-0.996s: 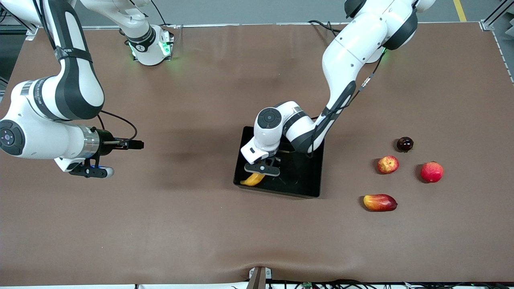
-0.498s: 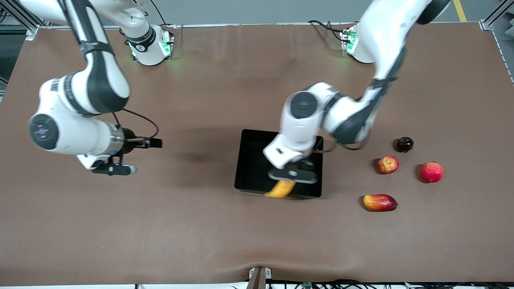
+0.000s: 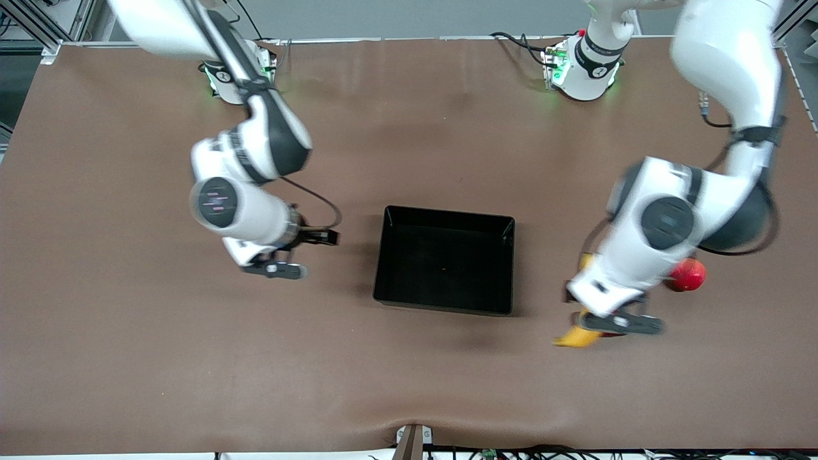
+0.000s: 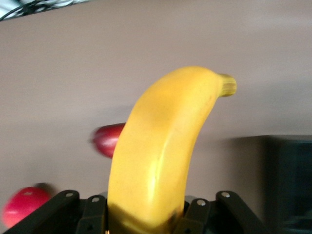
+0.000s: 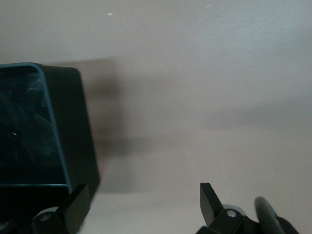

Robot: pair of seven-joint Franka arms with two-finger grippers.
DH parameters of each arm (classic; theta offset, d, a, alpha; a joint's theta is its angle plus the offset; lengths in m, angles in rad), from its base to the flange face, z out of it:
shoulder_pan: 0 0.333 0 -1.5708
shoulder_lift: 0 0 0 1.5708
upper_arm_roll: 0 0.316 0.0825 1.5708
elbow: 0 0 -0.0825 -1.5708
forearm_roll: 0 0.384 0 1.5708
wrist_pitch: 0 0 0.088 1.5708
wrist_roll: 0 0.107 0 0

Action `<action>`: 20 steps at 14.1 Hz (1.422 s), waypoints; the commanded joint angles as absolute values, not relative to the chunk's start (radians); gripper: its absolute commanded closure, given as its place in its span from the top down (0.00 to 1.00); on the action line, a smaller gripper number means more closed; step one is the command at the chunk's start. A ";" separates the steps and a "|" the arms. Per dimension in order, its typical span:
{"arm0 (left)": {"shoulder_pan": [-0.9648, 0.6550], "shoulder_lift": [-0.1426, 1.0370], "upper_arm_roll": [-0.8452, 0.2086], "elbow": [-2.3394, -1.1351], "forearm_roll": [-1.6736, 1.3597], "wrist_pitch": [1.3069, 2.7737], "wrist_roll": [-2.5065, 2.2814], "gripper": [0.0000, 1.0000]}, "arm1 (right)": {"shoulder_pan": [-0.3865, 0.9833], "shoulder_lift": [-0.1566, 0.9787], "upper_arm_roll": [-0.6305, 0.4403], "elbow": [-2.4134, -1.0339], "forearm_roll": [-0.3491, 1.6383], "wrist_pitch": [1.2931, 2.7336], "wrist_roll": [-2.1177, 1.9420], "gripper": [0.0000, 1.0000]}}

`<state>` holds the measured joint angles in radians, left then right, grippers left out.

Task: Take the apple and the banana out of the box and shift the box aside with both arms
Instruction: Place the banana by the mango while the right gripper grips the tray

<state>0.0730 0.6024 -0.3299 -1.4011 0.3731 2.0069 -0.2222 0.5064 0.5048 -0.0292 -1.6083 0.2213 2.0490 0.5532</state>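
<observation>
Left end effector (image 3: 597, 327) pinches your banana (image 4: 161, 151) over the bench (image 3: 409, 128) beside the black box (image 3: 505, 223) | right end effector (image 3: 275, 268) spread, beside the box | no readable writing

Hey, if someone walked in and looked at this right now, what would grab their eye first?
The yellow banana, clamped in the left gripper over the table beside the black tray, toward the left arm's end. Next the tray itself, mid-table with nothing in it, and the right gripper open above bare table at its other end.
</observation>
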 commanded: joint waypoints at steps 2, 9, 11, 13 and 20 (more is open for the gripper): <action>0.259 0.682 -0.345 -1.430 0.400 2.106 -0.124 0.00 | 0.563 0.644 -0.038 -1.482 0.244 2.120 0.632 1.00; 0.373 0.865 -0.342 -1.430 0.385 2.351 -0.241 0.00 | 0.626 0.738 -0.038 -1.417 0.242 2.157 0.779 0.41; 0.379 0.874 -0.342 -1.436 0.383 2.350 -0.247 0.42 | 0.624 0.741 -0.040 -1.417 0.242 2.183 0.784 0.17; 0.387 0.856 -0.342 -1.460 0.383 2.344 -0.271 1.00 | 0.620 0.741 -0.038 -1.414 0.268 2.183 0.801 0.00; 0.408 0.654 -0.432 -1.476 0.345 2.102 -0.284 1.00 | 0.568 0.721 -0.037 -1.353 0.296 2.113 0.779 0.00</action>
<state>0.3952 0.7558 -0.4097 -1.4370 0.3607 2.1679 -0.2753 0.5926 0.7267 -0.0439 -1.3973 0.2718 2.1678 0.7939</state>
